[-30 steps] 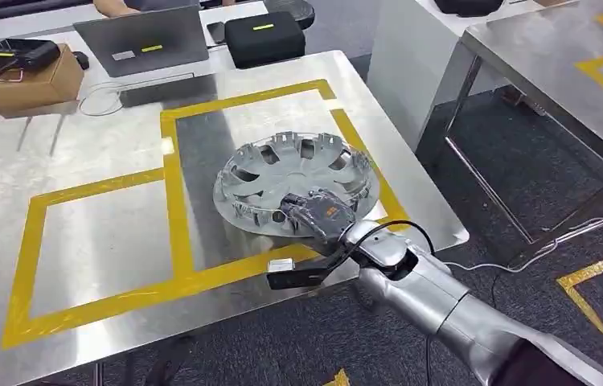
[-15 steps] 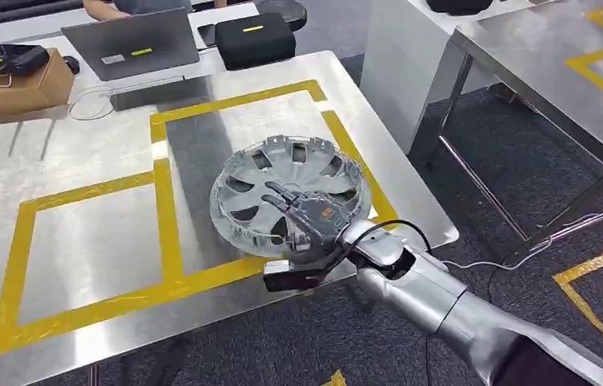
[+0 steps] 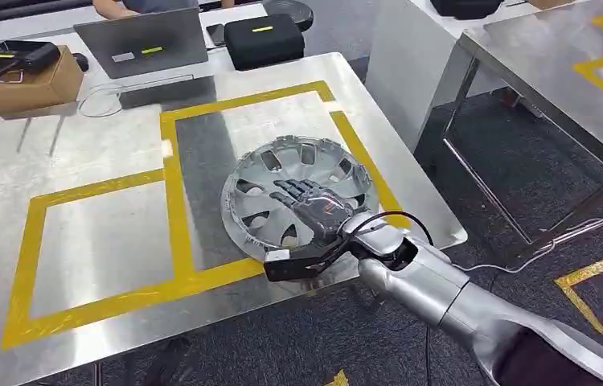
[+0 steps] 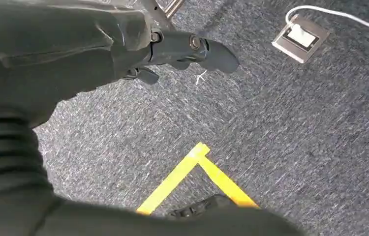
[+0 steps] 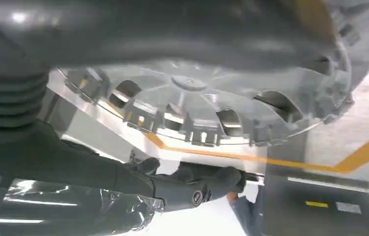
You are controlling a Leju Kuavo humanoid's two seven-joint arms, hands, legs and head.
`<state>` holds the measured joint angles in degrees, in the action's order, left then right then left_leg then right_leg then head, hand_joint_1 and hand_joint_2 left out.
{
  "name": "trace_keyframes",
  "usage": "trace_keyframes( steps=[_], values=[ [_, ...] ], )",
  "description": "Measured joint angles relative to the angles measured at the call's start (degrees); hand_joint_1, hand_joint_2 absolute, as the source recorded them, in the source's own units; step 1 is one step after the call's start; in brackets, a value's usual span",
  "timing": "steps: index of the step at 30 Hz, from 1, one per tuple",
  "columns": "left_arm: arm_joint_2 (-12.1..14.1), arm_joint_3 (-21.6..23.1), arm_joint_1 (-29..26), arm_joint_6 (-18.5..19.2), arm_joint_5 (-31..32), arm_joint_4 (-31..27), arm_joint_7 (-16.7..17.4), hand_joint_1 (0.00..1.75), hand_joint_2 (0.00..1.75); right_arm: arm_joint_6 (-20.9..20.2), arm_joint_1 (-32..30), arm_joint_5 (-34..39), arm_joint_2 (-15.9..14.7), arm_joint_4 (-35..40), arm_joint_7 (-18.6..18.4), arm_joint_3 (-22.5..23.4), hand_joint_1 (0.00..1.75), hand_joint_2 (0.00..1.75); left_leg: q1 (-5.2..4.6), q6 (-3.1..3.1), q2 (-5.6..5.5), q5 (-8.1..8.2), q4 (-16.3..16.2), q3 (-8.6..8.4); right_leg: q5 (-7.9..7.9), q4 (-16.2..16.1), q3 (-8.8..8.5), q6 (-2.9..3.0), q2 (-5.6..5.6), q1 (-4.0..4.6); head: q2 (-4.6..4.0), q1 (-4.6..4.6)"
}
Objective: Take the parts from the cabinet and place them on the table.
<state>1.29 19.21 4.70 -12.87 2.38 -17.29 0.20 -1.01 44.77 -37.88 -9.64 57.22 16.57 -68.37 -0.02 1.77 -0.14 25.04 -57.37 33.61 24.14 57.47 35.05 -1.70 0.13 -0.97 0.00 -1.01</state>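
A silver hubcap point(image 3: 282, 173) lies flat on the steel table point(image 3: 97, 233), inside the right-hand yellow taped square near the table's front right corner. My right hand point(image 3: 314, 207) rests over its near half, with the fingers stretched flat across the spokes. In the right wrist view the hubcap point(image 5: 187, 105) sits on the table, and the thumb point(image 5: 192, 189) crosses in front of it. My left hand point(image 4: 172, 49) hangs above the grey carpet and holds nothing.
At the table's far edge stand a laptop point(image 3: 151, 42), a black case point(image 3: 264, 39) and a cardboard box point(image 3: 29, 79) with a black device on it. A second steel table point(image 3: 555, 72) stands to the right across a carpeted aisle. A person's arm point(image 3: 125, 6) shows behind the laptop.
My right hand went from gripping the hubcap's near rim to lying flat over it with the fingers stretched out. The hubcap has settled flat on the table. The view swayed slightly.
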Motion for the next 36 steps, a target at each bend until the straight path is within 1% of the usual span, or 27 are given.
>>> trace_keyframes(
  steps=[2,3,4,5,7,9,10,11,13,14,15,17,18,19,21,22,24,25,26,28,29,30,32,33,34,35,36],
  values=[
    [0.0,0.0,-0.05,-0.11,-0.19,0.0,-0.11,0.0,0.0,0.44,-0.01,-0.53,-0.11,0.0,-0.4,-0.02,0.0,0.0,0.23,-0.43,0.0,-0.11,0.12,-0.01,0.04,0.07,0.05,0.51,0.01,0.38,0.0,0.05],
    [0.07,0.0,-0.04,-0.48,-0.66,0.0,-0.26,0.0,0.0,1.93,0.03,-2.13,-0.05,0.0,-1.53,-0.02,0.0,0.0,0.23,-0.75,-0.02,0.09,-0.06,0.0,-0.19,-0.25,-0.06,0.95,0.01,-0.25,0.0,0.07],
    [0.02,0.02,-0.12,-0.85,-0.9,0.0,-0.4,0.0,0.0,3.46,0.08,-3.48,0.17,0.02,-2.5,-0.02,0.0,0.0,0.43,-1.01,0.0,0.64,-0.55,0.55,-0.19,-0.27,-0.18,0.97,0.05,-0.45,0.0,0.07],
    [-0.07,0.07,-0.16,-1.44,-1.31,0.0,-0.55,0.0,0.0,5.74,0.08,-5.14,0.41,0.02,-3.87,0.0,0.0,0.0,0.45,-1.35,0.02,1.98,-2.24,1.12,-0.18,-0.27,-0.19,1.41,0.06,-0.46,0.0,-0.2],
    [0.02,0.04,-0.23,-2.49,-2.01,0.0,-0.59,0.0,0.0,10.7,-0.02,-8.84,0.94,0.02,-7.18,0.0,0.0,0.0,0.75,-2.01,0.04,6.72,-11.74,5.42,-0.2,-0.23,-0.15,1.69,0.1,-0.34,0.0,-0.24],
    [-0.02,0.04,-0.55,-2.93,-2.58,0.0,-0.57,0.0,0.0,14.81,-0.49,-12.38,1.05,-0.07,-10.11,0.0,0.0,0.0,0.78,-2.27,0.05,8.59,-18.6,8.92,-0.18,-0.18,-0.15,1.73,0.06,-0.25,0.0,-0.24],
    [-0.07,0.09,-0.8,-2.99,-2.66,0.0,-0.55,0.0,0.0,16.39,-0.76,-13.87,1.22,-0.2,-11.34,0.0,0.0,0.0,0.81,-2.21,0.06,7.69,-18.15,8.87,-0.23,-0.1,-0.17,1.67,0.07,-0.23,0.0,-0.22],
    [-0.07,0.13,-0.92,-3.02,-3.01,0.02,-0.48,0.0,0.0,17.44,-0.94,-14.86,1.44,-0.37,-12.21,0.02,0.0,0.0,0.81,-2.07,0.06,5.57,-14.71,7.29,-0.23,-0.03,-0.17,1.66,0.11,-0.23,0.0,-0.24],
    [-0.02,0.35,-0.83,-3.02,-3.23,0.0,-0.24,0.0,0.0,18.36,-1.01,-16.02,1.84,-0.7,-13.2,0.15,0.0,0.0,0.8,-1.43,0.05,0.45,-3.96,1.84,-0.23,0.03,-0.25,1.64,0.34,-0.22,0.0,-0.24],
    [0.0,0.52,-0.75,-3.02,-3.34,0.0,-0.18,0.0,0.0,18.56,-1.01,-16.29,2.01,-0.88,-13.44,0.28,0.0,0.0,0.74,-1.06,-0.1,0.49,-0.61,0.21,-0.31,-0.04,-0.22,1.53,0.37,-0.23,0.0,-0.22],
    [-0.02,0.68,-0.75,-2.99,-3.47,0.0,-0.13,0.0,0.0,18.8,-0.95,-16.5,2.05,-1.07,-13.51,0.42,0.0,0.0,0.3,-0.9,-0.13,0.18,-0.37,-0.24,-0.54,0.06,0.12,1.15,0.39,0.37,0.0,-0.17],
    [-0.04,0.92,-0.79,-2.95,-3.61,0.0,0.04,0.0,0.0,18.91,-1.31,-16.63,2.21,-1.42,-13.57,0.44,0.0,0.0,0.05,-0.58,-0.23,0.0,-0.55,0.06,-0.91,-0.08,0.25,0.58,0.35,-0.04,0.0,-0.19],
    [0.02,1.03,-0.77,-2.91,-3.61,0.0,0.09,0.0,0.0,18.91,-1.36,-16.68,2.25,-1.6,-13.57,0.48,0.0,0.0,-0.06,-0.09,-0.22,-0.35,-0.4,0.14,-1.29,-0.46,0.2,0.01,0.36,-0.04,0.0,-0.22],
    [-0.02,1.09,-0.71,-2.84,-3.61,0.0,0.09,0.0,0.0,18.91,-1.34,-16.7,2.23,-1.7,-13.57,0.59,0.0,0.0,0.5,0.65,0.0,-1.23,0.74,-0.08,-1.02,-0.26,0.54,-0.24,0.32,0.11,0.0,-0.15],
    [-0.11,1.2,-0.56,-2.78,-3.58,0.0,0.11,0.0,0.0,18.93,-1.2,-16.72,2.16,-2.01,-13.62,0.66,0.0,0.0,0.4,1.48,0.25,-2.11,1.14,0.46,2.75,4.16,2.4,0.63,0.26,0.07,0.0,-0.02],
    [-0.11,1.2,-0.56,-2.71,-3.58,0.0,0.13,0.0,0.0,18.93,-1.32,-16.72,2.14,-2.14,-13.64,0.66,0.0,0.0,0.29,1.6,0.27,-2.45,1.14,1.0,5.42,9.28,4.16,1.06,0.26,0.05,0.0,0.02],
    [-0.11,1.42,-0.55,-1.99,-3.56,0.0,0.17,0.0,0.0,18.82,-1.56,-16.87,2.1,-2.62,-13.85,0.59,0.0,0.0,0.03,1.68,0.28,-3.37,1.1,2.23,8.95,17.54,6.8,1.09,0.26,0.05,0.0,0.0],
    [-0.11,1.53,-0.55,-1.81,-3.5,0.0,0.24,0.0,0.0,18.8,-1.67,-16.9,2.1,-2.76,-14.03,0.59,0.0,0.0,-0.03,1.64,0.28,-3.83,1.1,2.81,9.01,18.2,6.44,0.71,0.26,0.06,0.0,0.0],
    [-0.11,1.62,-0.54,-1.64,-3.41,0.0,0.3,0.0,0.0,18.71,-1.69,-16.94,2.1,-2.97,-14.16,0.59,0.0,0.0,-0.09,1.58,0.27,-4.31,1.08,3.4,8.26,16.3,4.8,0.23,0.25,0.06,0.0,0.0],
    [-0.11,1.95,-0.4,-1.46,-3.15,0.0,0.57,0.0,0.0,18.67,-1.64,-17.09,2.12,-3.24,-14.36,0.66,0.0,0.0,-0.18,1.27,0.14,-5.34,1.04,4.51,5.45,6.63,-1.83,-0.53,0.23,0.09,0.0,0.02],
    [-0.11,2.23,-0.2,-1.18,-3.1,0.0,0.83,0.0,0.0,18.69,-1.6,-17.18,2.16,-3.32,-14.43,0.81,0.0,0.0,-0.19,1.04,0.09,-5.77,0.87,4.82,5.22,1.61,-5.43,-0.23,0.22,0.16,0.0,0.0],
    [-0.09,2.51,0.02,-1.03,-3.08,0.0,0.96,0.0,0.0,18.75,-1.66,-17.4,2.29,-3.34,-14.54,1.07,0.0,0.0,-0.5,0.63,0.05,-6.21,0.76,5.43,5.78,-1.11,-7.27,0.44,0.22,0.61,0.0,-0.04],
    [-0.09,2.75,0.17,-0.94,-3.06,0.0,1.22,0.0,0.0,18.8,-1.64,-17.49,2.27,-3.54,-14.62,1.25,0.0,0.0,-0.08,-0.09,0.05,-7.26,0.95,5.4,4.91,-0.74,-5.91,0.74,0.32,0.94,0.0,0.22],
    [-0.09,2.86,0.16,-0.94,-3.06,0.0,1.31,0.0,0.0,18.8,-1.69,-17.49,2.27,-3.63,-14.62,1.29,0.0,0.0,0.05,-0.51,0.04,-7.73,1.32,5.41,4.59,-0.75,-5.7,1.23,0.3,1.06,0.0,0.18],
    [0.02,2.99,0.13,-0.94,-3.08,0.02,1.4,0.0,0.0,18.8,-1.74,-17.51,2.34,-3.72,-14.64,1.38,0.0,0.0,-0.12,-0.92,-0.15,-8.31,1.49,5.77,3.71,-1.26,-5.29,1.74,0.19,0.47,0.0,0.24],
    [0.0,3.24,0.13,-0.85,-3.06,0.02,1.51,0.0,0.0,18.78,-1.62,-17.55,2.45,-3.78,-14.78,1.51,0.0,0.0,0.22,-1.28,-0.19,-6.21,0.59,6.59,2.92,-1.25,-5.11,2.11,0.07,0.19,0.0,0.26],
    [0.04,3.47,0.14,-0.85,-3.06,0.02,1.7,0.0,0.0,18.73,-1.67,-17.64,2.58,-3.87,-14.99,1.66,0.0,0.0,0.38,-1.69,-0.08,-2.43,-2.15,7.38,2.2,-1.22,-4.35,2.73,0.04,0.15,0.0,0.09]
  ],
)
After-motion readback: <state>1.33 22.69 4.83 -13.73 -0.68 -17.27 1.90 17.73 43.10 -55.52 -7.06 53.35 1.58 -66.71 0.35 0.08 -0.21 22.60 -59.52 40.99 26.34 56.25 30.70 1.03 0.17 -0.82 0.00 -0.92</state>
